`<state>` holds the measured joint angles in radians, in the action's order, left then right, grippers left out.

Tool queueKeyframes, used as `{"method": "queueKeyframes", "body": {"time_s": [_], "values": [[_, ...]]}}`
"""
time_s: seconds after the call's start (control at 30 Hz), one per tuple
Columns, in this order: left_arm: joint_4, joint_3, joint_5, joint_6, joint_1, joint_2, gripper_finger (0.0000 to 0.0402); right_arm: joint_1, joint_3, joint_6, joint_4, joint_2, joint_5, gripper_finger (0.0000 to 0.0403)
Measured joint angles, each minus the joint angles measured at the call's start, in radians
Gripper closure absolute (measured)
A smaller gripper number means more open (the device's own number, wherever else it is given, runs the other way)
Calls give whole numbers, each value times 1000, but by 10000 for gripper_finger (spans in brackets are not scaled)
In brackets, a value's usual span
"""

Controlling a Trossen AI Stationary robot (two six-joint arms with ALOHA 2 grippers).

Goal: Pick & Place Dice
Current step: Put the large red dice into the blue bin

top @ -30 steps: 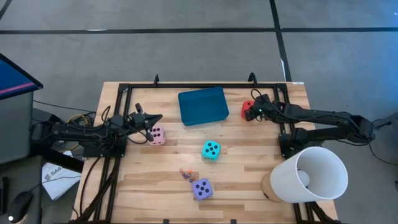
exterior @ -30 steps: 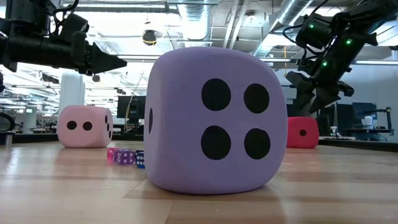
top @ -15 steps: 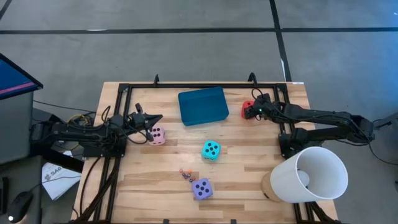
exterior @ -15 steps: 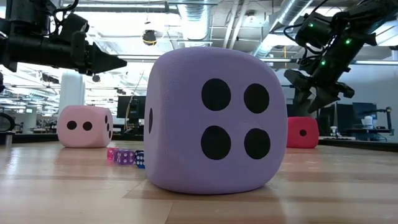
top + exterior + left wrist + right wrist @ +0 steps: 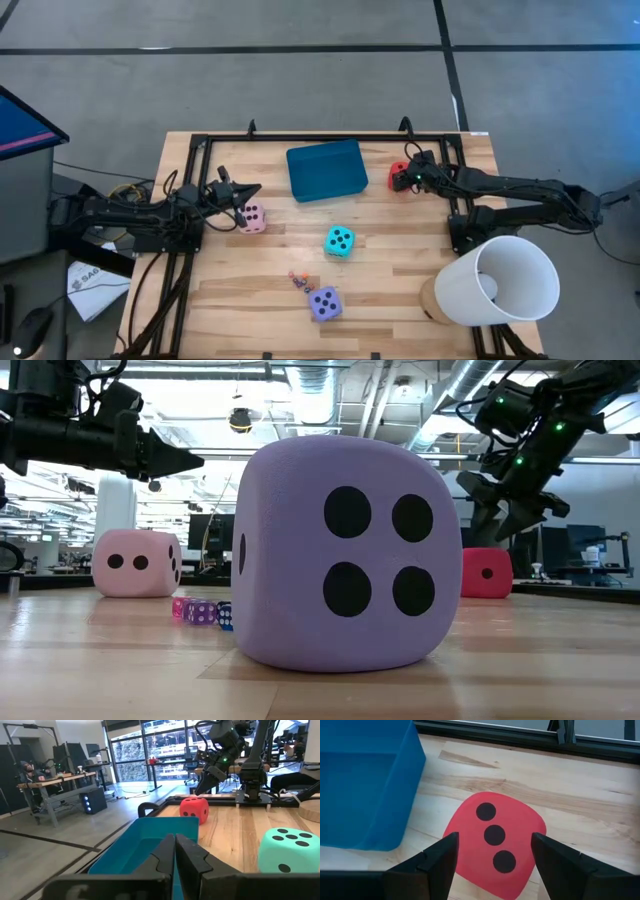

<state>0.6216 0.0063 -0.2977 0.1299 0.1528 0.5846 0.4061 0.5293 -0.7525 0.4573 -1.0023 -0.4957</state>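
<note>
At upper right of the high view, the right gripper (image 5: 404, 179) hung with open jaws directly above the soft red cube-shaped die (image 5: 399, 175), fingers (image 5: 438, 860) straddling it beside the teal plastic tray (image 5: 325, 170). The left gripper (image 5: 252, 191), closed and empty, waited by the pink die (image 5: 252, 217).

Matt, foam-like dice (image 5: 339, 241) sit on a pale wood-plank table (image 5: 400, 290) beside a smooth plastic tray (image 5: 325, 170).

Four dice (image 5: 339, 241) scattered, resting flat
</note>
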Motion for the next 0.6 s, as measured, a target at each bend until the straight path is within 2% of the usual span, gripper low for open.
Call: {"method": "queueKeyframes", "body": {"time_s": [0.6], "values": [[0, 0, 1, 0, 0, 0, 396, 0, 0, 0, -73, 0, 0, 159]]}}
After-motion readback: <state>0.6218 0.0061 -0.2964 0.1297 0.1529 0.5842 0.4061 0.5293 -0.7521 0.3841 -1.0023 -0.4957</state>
